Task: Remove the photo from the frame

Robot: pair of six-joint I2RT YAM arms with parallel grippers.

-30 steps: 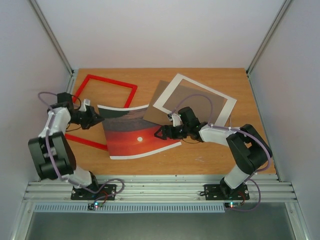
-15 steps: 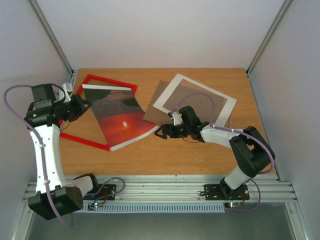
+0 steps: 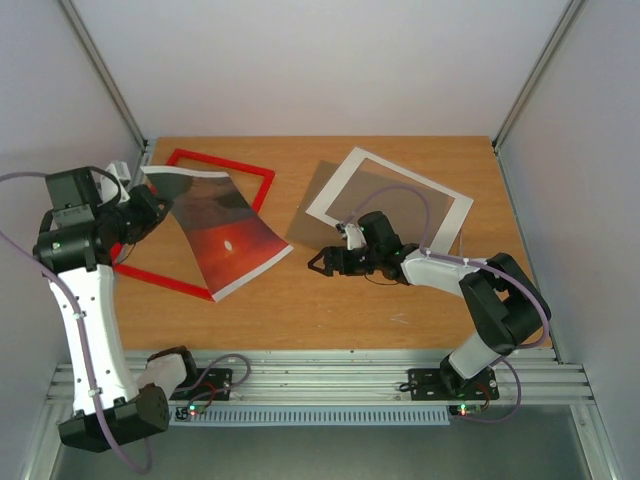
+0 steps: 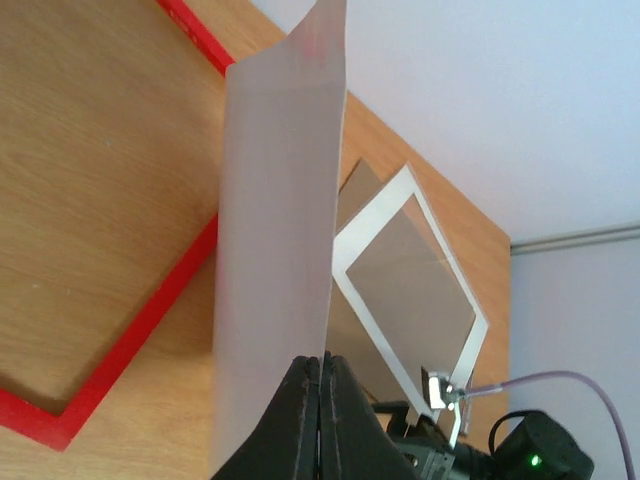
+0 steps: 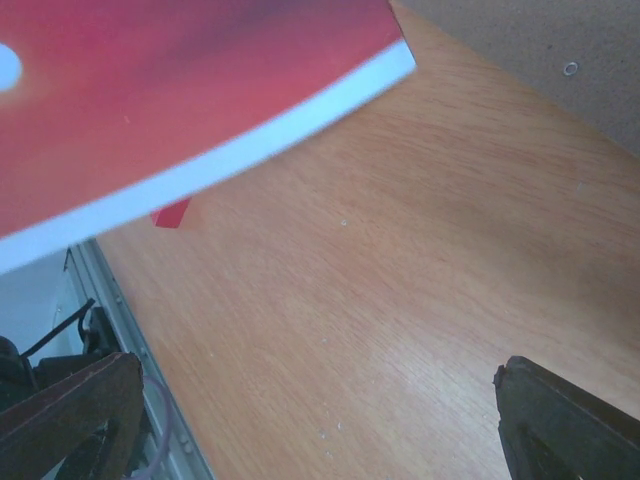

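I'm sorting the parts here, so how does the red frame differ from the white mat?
The frame is red; the mat is white. Bare table shows through the frame, while a dark sheet fills the mat's opening. In the top view the photo covers part of the frame; the mat lies apart from it. Both are rectangular borders lying flat on the table.

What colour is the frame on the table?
The frame is bright red; the top external view shows it best.
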